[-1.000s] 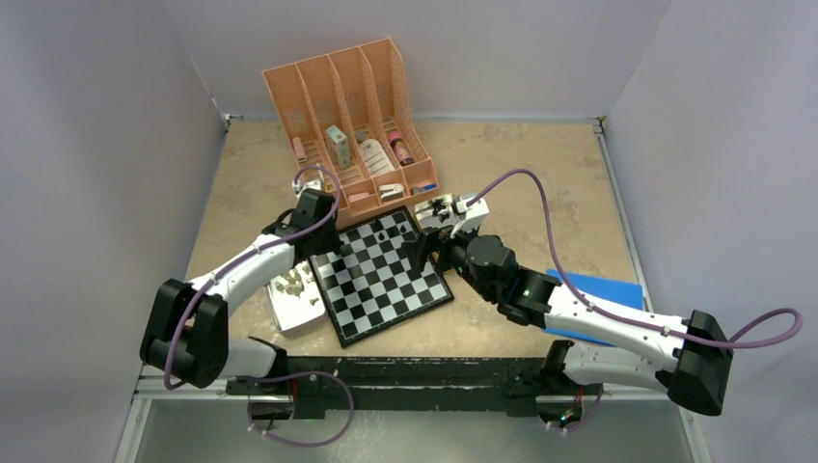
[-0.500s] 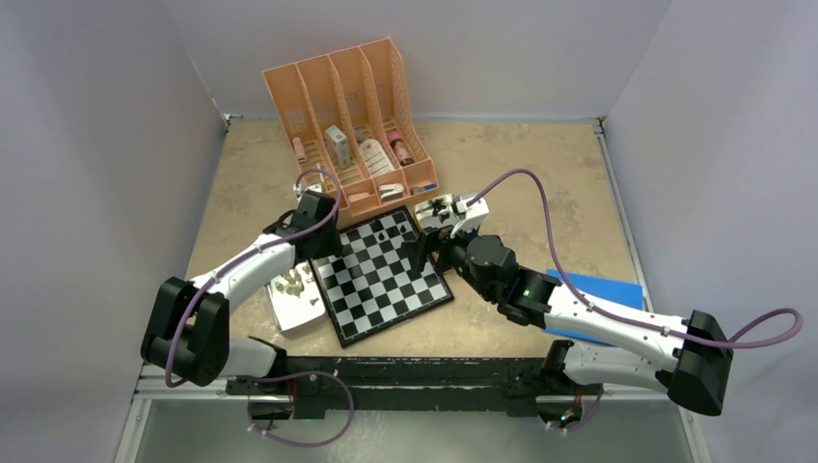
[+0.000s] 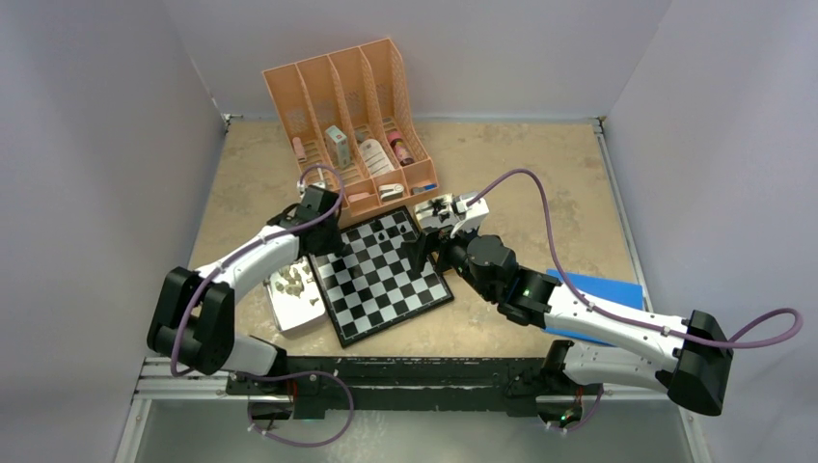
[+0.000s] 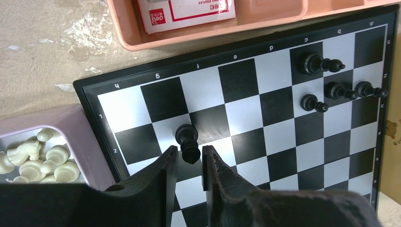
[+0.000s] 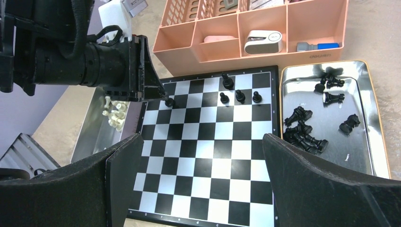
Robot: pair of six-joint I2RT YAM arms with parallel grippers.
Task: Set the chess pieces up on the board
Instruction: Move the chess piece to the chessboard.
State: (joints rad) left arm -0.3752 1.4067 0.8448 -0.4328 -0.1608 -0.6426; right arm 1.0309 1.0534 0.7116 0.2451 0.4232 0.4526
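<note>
Pawn (image 4: 187,135), black, stands upright on the board (image 4: 246,80) near its corner. You see the left hand (image 4: 189,150) bracketing it, slightly parted, not gripping; the right hand (image 5: 202,138) is spread wide, empty.

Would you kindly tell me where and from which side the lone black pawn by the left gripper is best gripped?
Pinch the pawn across its narrow neck, under the round head, coming down from above. It stands upright on the board with bare squares all round, and the open left gripper straddles it, a finger on each side.
</note>
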